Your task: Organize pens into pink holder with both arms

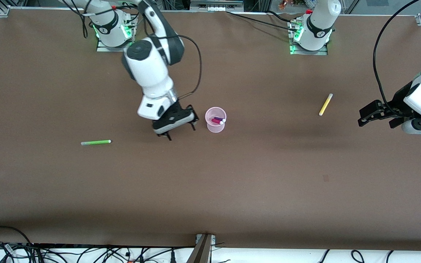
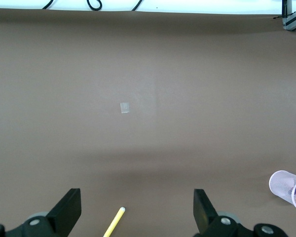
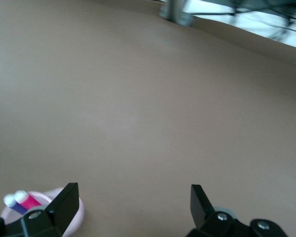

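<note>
Pink holder (image 1: 215, 119): mid-table, upright, containing magenta pen (image 1: 216, 121) and purple pen (image 1: 219, 118). Green pen (image 1: 95, 142): flat on table, toward the right arm's end, nearer the front camera than the holder. Yellow pen (image 1: 325, 104): flat, toward the left arm's end. Right gripper (image 1: 179, 128): empty, fingers spread, just beside the holder. Left gripper (image 1: 376, 116): empty, fingers spread, near the yellow pen. Advice: straddle each pen crosswise at its middle before closing.

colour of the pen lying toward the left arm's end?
Yellow pen, clearest in the front view.
</note>
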Tool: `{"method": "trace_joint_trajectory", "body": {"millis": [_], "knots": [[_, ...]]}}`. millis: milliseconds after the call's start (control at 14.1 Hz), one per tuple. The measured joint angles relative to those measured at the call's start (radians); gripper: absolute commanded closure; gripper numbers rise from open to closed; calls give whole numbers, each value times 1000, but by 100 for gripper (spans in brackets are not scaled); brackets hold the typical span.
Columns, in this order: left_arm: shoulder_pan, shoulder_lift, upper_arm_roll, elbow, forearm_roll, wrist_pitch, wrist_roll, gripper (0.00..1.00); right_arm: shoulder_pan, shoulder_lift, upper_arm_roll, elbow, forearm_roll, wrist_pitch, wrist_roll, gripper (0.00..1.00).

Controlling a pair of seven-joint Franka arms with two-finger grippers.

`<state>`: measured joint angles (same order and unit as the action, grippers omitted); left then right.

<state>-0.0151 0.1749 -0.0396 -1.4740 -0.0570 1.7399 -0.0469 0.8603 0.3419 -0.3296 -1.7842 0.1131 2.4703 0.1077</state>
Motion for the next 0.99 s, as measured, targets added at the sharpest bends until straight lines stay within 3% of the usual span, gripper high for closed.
{"method": "trace_joint_trajectory", "body": {"millis": [283, 638, 850, 992], "knots": [[0, 0, 0, 0, 29, -1, 0, 0, -3, -127, -163, 4, 0, -278, -18, 0], [-4, 0, -33, 0, 113, -17, 2, 0, -34, -292, -258, 4, 0, -603, -15, 0], [-11, -1, -43, 0, 123, -17, 2, 0, -200, -361, -194, 1, -1, -730, -23, 0], [-11, -1, -42, 0, 124, -17, 2, 0, -377, -379, -65, 1, -5, -773, -39, 0]]}}
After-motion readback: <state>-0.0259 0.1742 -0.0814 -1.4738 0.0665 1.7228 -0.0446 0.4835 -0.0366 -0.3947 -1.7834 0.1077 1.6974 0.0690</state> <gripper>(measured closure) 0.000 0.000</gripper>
